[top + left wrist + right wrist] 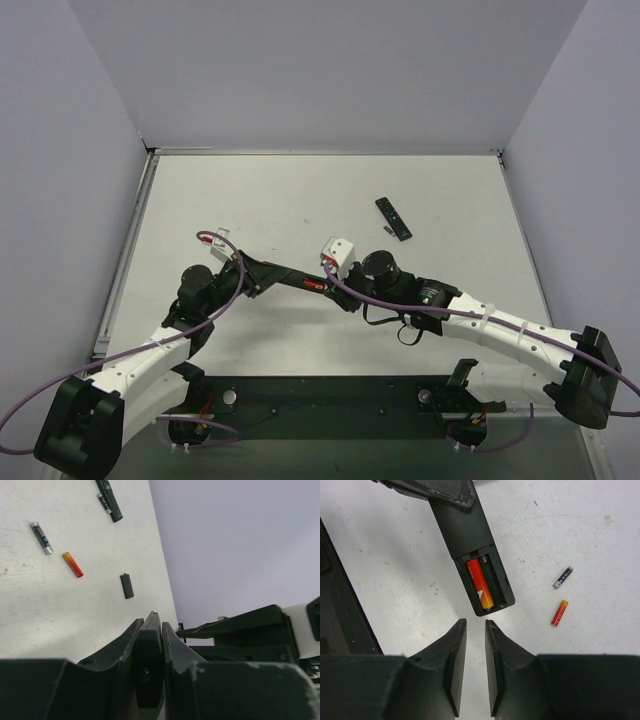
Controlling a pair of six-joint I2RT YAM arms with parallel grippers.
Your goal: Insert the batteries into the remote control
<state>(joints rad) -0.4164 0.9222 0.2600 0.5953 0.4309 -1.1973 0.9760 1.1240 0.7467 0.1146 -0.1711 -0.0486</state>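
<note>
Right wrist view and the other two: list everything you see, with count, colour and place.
Held remote: 1, black, in the left claw, battery bay open.
Loaded battery: 1, red, in the bay; the slot beside it is empty.
Loose red battery: 1, on the table.
Loose dark grey batteries: 2, one near the red one, one beside the second remote.
Second remote: 1, black, toward the back of the table, right of centre.
Cover: 1, black, on the table.
Table: 1, white.
Left claw: shut on the held remote.
Right claw: slightly open, empty.
</note>
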